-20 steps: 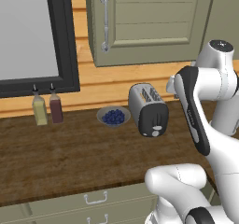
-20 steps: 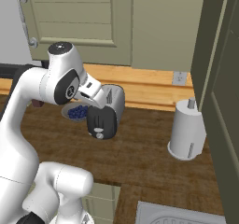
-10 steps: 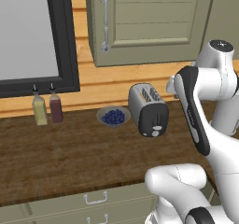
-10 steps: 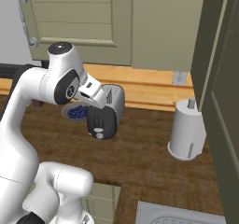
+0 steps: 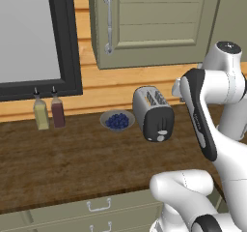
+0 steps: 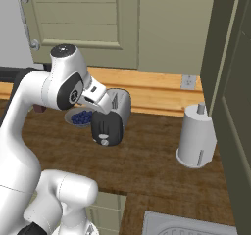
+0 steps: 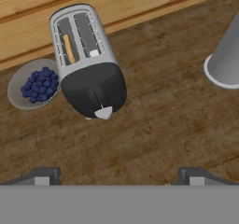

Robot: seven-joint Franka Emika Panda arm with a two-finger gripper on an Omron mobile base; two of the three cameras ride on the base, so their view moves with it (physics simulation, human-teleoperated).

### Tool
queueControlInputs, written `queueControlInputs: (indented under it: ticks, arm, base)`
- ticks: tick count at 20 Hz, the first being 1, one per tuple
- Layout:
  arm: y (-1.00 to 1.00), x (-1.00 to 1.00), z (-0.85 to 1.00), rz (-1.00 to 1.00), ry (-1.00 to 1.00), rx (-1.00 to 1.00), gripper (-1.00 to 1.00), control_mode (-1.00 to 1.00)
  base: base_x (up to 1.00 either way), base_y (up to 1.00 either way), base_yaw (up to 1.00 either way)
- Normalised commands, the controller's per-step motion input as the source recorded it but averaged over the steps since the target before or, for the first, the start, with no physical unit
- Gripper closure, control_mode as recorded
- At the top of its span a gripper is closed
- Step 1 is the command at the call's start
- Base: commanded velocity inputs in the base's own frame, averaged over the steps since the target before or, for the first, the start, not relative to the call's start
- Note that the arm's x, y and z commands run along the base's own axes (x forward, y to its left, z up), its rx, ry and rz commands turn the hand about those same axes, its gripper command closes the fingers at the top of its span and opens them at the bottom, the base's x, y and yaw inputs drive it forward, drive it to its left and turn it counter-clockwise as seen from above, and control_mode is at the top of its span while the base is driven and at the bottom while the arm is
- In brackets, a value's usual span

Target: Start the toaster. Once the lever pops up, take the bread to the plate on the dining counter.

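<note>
Left base view, left to right: two bottles (image 5: 48, 114) at far left against the wall, grey bowl of blueberries (image 5: 117, 121) mid frame, then the toaster (image 5: 153, 113) just right of it on the wooden worktop (image 5: 72, 163), black end panel facing the camera. White arm rises at lower right.

Right base view: the bowl is partly behind the arm at left centre. The toaster sits centre-left, and a grey paper towel holder (image 6: 196, 136) stands well apart at right.

Hand view: the bowl at left is just beside the toaster, upper-left centre. The bread (image 7: 68, 48) shows as a thin tan edge in the left slot, sitting low. The lever (image 7: 103, 112) is the pale tab at the bottom of the black panel. The end effector (image 7: 119, 175) sits at the bottom edge, fingers spread wide, holding nothing, hovering above the worktop and well short of the toaster.

Step judged: waiting for the lever to pop up; toaster already started. Plate and dining counter not seen here.

Risks:
- The lever tab is small, and a finger coming down off-centre could slip off it or hit the round knob below.
- Reaching in at a slant could shove the toaster sideways into the bowl, since they sit so close.
- Wide fingers may catch the panel edge rather than the bread.
- Later, the bread is thin and low in its slot, so a poor pinch could drop it.
</note>
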Motion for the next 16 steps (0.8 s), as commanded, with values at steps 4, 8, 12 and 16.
queueControlInputs:
  ticks: [4, 8, 12, 16]
  arm:
    - [0.00, 0.00, 0.00, 0.00, 0.00, 0.00, -1.00, -1.00]
    - [0.00, 0.00, 0.00, 0.00, 0.00, 0.00, -1.00, -1.00]
    - [0.00, 0.00, 0.00, 0.00, 0.00, 0.00, -1.00, -1.00]
    - [0.00, 0.00, 0.00, 0.00, 0.00, 0.00, -1.00, -1.00]
  base:
    - [0.00, 0.00, 0.00]
    - [0.00, 0.00, 0.00]
    - [0.00, 0.00, 0.00]
    - [0.00, 0.00, 0.00]
